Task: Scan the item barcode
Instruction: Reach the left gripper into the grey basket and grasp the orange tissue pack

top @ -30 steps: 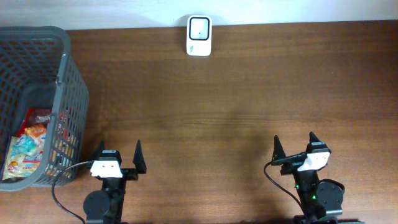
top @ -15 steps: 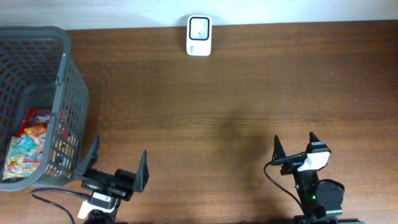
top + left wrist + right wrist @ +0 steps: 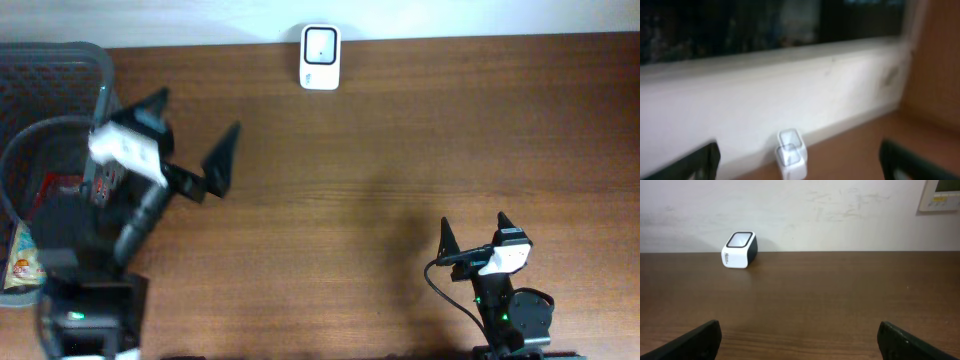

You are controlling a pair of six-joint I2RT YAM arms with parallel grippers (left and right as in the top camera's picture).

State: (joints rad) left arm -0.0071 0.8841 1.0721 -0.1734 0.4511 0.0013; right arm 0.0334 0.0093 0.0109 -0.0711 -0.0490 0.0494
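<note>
Though wide open, L end effector (image 3: 198, 110) just R of basket (image 3: 104, 72), snack packs (image 3: 22, 262) inside; R end effector (image 3: 473, 232) wide too.

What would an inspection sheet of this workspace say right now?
Surface: brown wooden table, plain wood grain.
Job's things: white scanner at the far edge; snack packets inside the grey basket on the left.
Clutter: nothing seen.
Grippers: left gripper open, empty, raised beside the basket; right gripper open, empty, low at the near edge.
Cables: black cable looped at the right arm.
Surroundings: white wall behind the table.
</note>
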